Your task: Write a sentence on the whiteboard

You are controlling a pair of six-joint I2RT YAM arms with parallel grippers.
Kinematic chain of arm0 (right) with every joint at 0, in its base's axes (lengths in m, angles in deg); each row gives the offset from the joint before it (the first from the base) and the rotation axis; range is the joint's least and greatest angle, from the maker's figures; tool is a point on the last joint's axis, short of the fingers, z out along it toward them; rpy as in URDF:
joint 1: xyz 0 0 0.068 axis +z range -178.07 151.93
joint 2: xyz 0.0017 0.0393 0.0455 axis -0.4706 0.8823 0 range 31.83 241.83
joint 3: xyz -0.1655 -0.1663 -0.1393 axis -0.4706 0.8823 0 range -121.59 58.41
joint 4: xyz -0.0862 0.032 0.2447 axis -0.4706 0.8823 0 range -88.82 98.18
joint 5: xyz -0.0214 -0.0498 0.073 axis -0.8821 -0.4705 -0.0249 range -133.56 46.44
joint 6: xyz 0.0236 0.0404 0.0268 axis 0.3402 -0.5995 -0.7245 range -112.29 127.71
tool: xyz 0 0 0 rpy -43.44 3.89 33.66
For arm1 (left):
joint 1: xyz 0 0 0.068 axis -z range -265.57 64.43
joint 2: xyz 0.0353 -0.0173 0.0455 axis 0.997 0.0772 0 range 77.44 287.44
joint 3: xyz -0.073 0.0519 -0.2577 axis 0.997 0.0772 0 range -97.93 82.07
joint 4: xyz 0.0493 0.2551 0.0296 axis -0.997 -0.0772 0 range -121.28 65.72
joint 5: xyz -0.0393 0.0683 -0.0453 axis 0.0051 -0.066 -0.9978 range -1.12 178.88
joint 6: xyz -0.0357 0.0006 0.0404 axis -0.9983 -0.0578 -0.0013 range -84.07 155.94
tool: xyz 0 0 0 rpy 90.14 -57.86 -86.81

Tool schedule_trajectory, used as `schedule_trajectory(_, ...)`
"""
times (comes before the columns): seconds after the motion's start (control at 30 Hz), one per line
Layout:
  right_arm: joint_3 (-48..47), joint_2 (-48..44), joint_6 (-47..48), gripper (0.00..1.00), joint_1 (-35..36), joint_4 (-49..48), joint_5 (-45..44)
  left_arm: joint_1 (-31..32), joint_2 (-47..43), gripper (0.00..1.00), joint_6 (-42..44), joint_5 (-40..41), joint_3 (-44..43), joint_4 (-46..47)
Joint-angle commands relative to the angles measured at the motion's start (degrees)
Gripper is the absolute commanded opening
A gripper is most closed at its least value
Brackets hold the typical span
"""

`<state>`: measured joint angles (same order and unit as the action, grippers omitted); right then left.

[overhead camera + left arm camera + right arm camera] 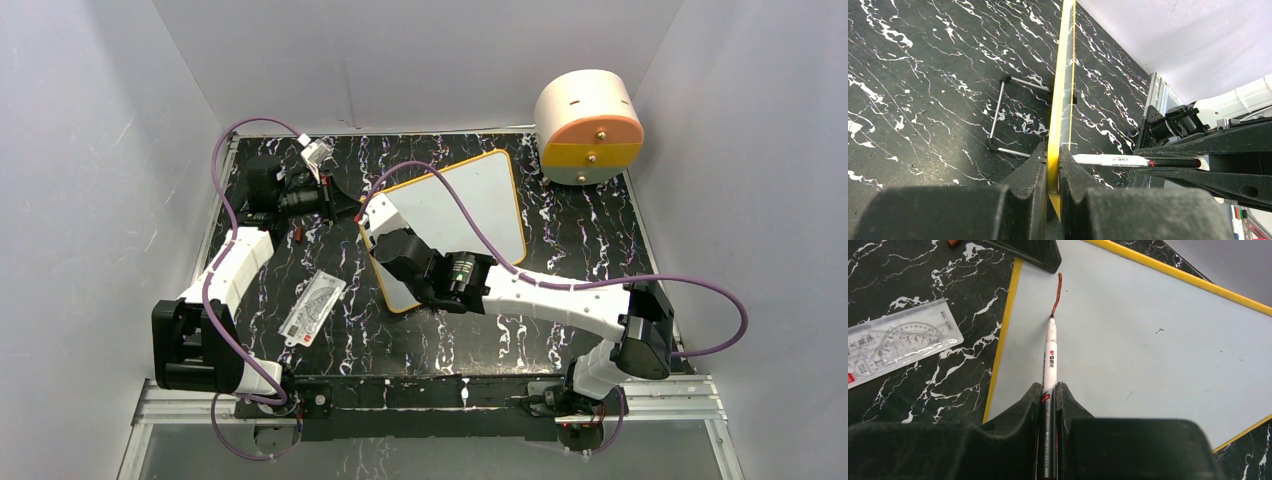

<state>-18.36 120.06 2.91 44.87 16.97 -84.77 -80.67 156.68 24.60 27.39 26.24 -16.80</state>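
Yellow-framed whiteboard (1148, 330) pinched by left end effector (1053, 151); right end effector (1049, 390) clamps marker (1049, 352), barrel half-hidden.

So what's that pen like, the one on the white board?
The pen is a slim marker with a white, plastic-looking barrel and red print. It is darker toward the back, and its cap is off. The right gripper is shut on its rear half. Its tip touches the whiteboard at the end of a short reddish-brown stroke.
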Motion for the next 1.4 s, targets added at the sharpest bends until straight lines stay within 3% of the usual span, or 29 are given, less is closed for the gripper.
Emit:
schedule_trajectory(0.0, -3.2, -0.1, -1.2, 0.00, 0.8, -0.2, -1.1, 1.0, -1.6, 0.00, 2.8, 1.8, 0.7, -1.4)
schedule_trajectory(0.5, -1.0, -2.9, 3.6, 0.00, 1.2, -10.0, -5.3, 1.1, -1.6, 0.00, 2.9, 2.1, 0.9, -1.5)
schedule_trajectory(1.37, -2.7, 1.3, 4.7, 0.00, -0.4, -11.3, -3.9, 1.2, -1.5, 0.00, 2.9, 1.8, 0.9, -1.4)
